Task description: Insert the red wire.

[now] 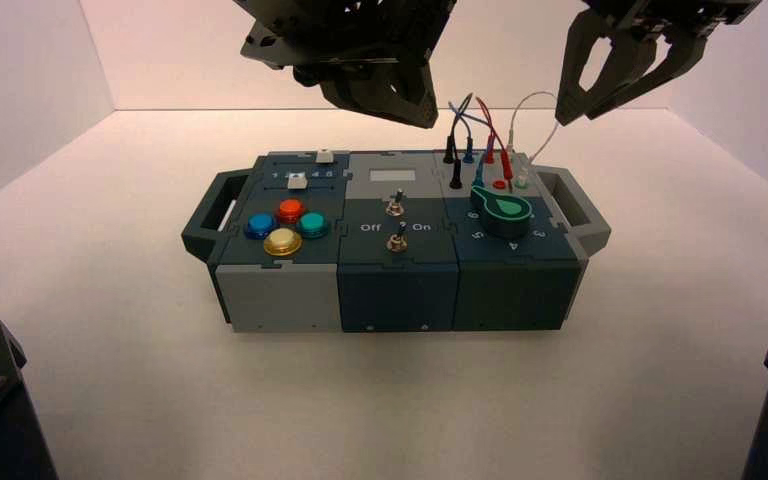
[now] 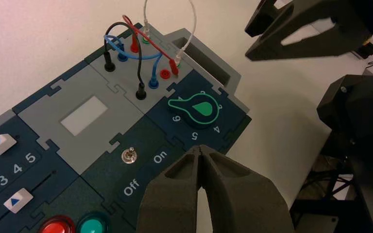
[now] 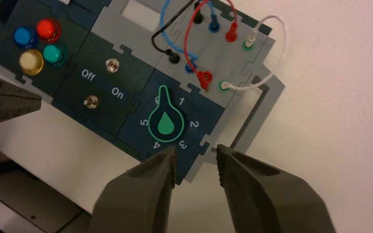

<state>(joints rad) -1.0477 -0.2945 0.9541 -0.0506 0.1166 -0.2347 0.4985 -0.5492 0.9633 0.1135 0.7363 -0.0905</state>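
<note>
The red wire (image 3: pixel 188 34) arches over the grey socket panel at the box's right rear. Its far plug (image 3: pixel 231 35) stands in a back socket. Its near plug (image 2: pixel 175 67) leans at the red socket (image 2: pixel 164 74), between the blue and white wires' plugs; I cannot tell whether it is seated. My right gripper (image 3: pixel 195 153) is open and holds nothing. In the high view it hangs (image 1: pixel 582 112) above and to the right of the wires, apart from them. My left gripper (image 2: pixel 201 149) is shut and empty, hovering (image 1: pixel 428 122) above the middle of the box.
On the box (image 1: pixel 260 300), black (image 3: pixel 174 57), blue (image 3: pixel 190 67) and white (image 3: pixel 252 85) wires share the panel. In front of it sits a teal knob (image 3: pixel 165 121), with two toggle switches (image 3: pixel 110 64) beside it and coloured buttons (image 1: pixel 282 225) at the left. Handles (image 1: pixel 585 215) stick out at both ends.
</note>
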